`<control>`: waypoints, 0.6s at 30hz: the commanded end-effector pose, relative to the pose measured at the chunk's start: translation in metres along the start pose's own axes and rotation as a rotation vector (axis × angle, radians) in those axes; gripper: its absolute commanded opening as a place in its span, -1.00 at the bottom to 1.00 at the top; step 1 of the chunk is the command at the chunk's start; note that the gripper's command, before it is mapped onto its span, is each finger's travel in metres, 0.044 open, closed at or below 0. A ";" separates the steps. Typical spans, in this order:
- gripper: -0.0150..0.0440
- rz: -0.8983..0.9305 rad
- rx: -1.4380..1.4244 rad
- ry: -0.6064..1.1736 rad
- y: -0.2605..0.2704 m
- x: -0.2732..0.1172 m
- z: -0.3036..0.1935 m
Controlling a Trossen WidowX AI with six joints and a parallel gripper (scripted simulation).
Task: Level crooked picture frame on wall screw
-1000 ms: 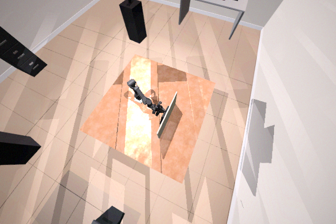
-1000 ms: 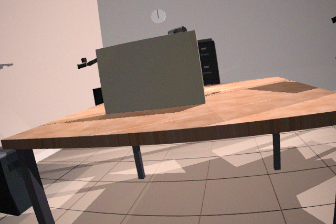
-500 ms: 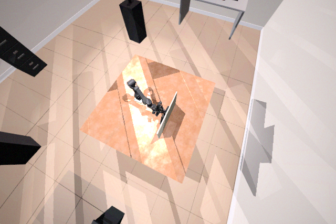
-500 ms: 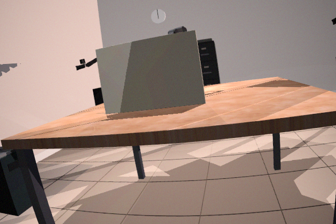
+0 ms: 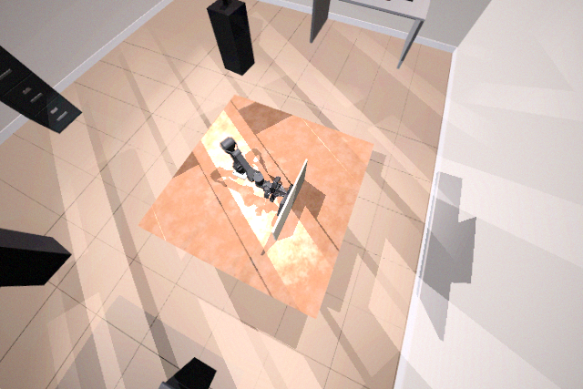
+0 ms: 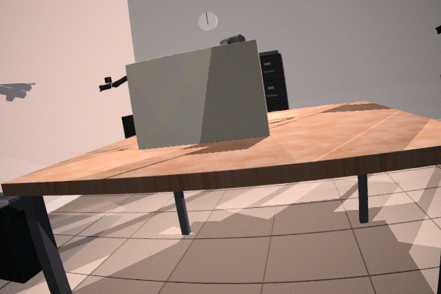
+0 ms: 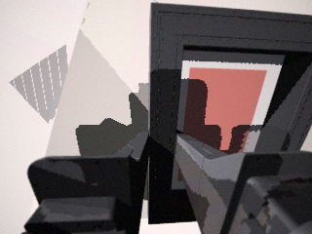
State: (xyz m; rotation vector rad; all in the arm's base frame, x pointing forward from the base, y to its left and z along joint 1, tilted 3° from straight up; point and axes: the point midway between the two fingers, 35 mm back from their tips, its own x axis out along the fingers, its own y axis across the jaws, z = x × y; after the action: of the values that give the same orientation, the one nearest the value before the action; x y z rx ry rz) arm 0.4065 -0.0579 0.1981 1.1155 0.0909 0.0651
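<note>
The dark picture frame [image 5: 283, 206] [image 7: 224, 29], with a red picture [image 7: 234, 97] inside a white border, is against the upright panel [image 5: 295, 195] [image 6: 171, 102] [image 7: 104, 104]. In the wrist view its top edge slopes slightly down to the right and its left edge is nearly upright. My gripper [image 7: 160, 135] is shut on the frame's left side bar, with one finger outside and one inside the opening. The panel hides the frame and gripper in the exterior view. The screw and notched strip are hidden, so I cannot tell which notch bears on the screw.
The panel stands on the wooden table [image 5: 198, 215] [image 6: 338, 130]. My arm [image 5: 243, 162] reaches to it from the opposite side to the exterior view, and part of the arm [image 6: 233, 39] shows above the panel's top edge. Shadows of the gripper fall across the panel and frame.
</note>
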 end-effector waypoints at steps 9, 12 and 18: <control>-0.49 0.018 -0.004 -0.003 0.006 0.001 0.007; -0.49 0.018 -0.004 -0.003 0.006 0.001 0.007; -0.49 0.018 -0.004 -0.003 0.005 0.001 0.007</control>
State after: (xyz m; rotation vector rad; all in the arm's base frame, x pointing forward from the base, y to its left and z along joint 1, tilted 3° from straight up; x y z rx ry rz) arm 0.4069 -0.0610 0.1999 1.1163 0.0947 0.0702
